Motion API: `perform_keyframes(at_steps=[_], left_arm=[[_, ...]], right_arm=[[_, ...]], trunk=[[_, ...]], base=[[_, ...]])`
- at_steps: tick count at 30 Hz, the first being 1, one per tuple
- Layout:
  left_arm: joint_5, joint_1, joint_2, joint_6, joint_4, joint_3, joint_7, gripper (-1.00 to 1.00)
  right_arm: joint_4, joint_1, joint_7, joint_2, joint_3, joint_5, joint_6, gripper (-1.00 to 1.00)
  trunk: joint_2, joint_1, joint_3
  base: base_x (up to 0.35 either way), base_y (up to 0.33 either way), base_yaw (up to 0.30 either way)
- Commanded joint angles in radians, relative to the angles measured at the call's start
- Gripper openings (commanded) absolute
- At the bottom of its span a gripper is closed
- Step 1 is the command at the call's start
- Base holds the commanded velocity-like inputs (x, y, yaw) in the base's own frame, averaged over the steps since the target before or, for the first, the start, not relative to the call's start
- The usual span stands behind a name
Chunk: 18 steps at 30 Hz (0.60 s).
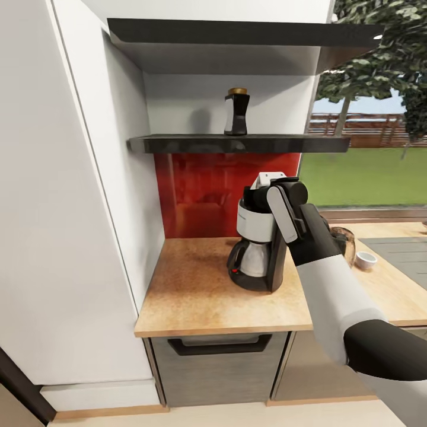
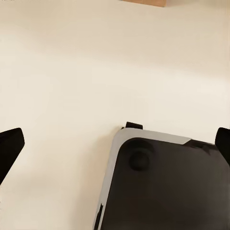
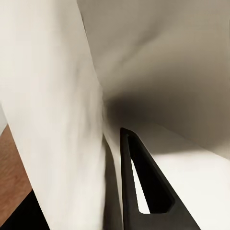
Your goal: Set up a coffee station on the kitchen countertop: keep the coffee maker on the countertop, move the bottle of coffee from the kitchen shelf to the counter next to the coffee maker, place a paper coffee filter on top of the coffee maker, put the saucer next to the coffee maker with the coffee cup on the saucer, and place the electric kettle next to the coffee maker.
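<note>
Reaching our right hand [image 1: 270,181] over the coffee maker [image 1: 256,249] on the surface [image 1: 196,290] — clamped on white paper filter [image 3: 52,110]. Jar [image 1: 236,111] on black shelf [image 1: 178,143]. Left hand [image 2: 115,143] fingers apart — over floor.

A tall white panel [image 1: 65,196] fills the left side; a red backsplash [image 1: 201,193] covers the far wall below a thick dark grey upper shelf [image 1: 237,35]; at right a window [image 1: 370,118] looks onto green lawn, trees and a wooden fence; a pale floor [image 1: 225,415] runs along the near edge; a grey drainboard [image 1: 400,249] lies far right.
</note>
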Motion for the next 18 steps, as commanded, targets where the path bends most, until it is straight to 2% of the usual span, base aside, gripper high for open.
perform_keyframes(at_steps=[1,6,12,18], left_arm=[[-0.001,0.0,0.0,-0.001,-0.002,0.003,0.001,1.0],[-0.002,0.0,0.0,-0.001,-0.002,0.003,0.001,1.0],[-0.001,0.001,0.0,-0.001,-0.002,0.003,0.001,1.0],[-0.001,0.0,0.0,-0.001,-0.002,0.003,0.001,1.0]], right_arm=[[0.0,-0.001,-0.011,0.0,0.001,-0.011,0.002,-1.0],[0.0,-0.001,-0.011,0.0,0.001,-0.011,0.002,-1.0],[0.0,-0.001,-0.011,0.0,0.001,-0.011,0.002,-1.0],[0.0,-0.001,-0.011,0.0,0.001,-0.011,0.002,-1.0]], trunk=[[-0.002,0.001,-0.002],[-0.002,0.001,-0.005],[-0.002,0.001,-0.012],[-0.002,0.001,-0.013]], base=[[0.002,0.001,0.0],[0.02,0.0,-0.009],[0.173,0.0,-0.044],[0.038,0.0,-0.003]])
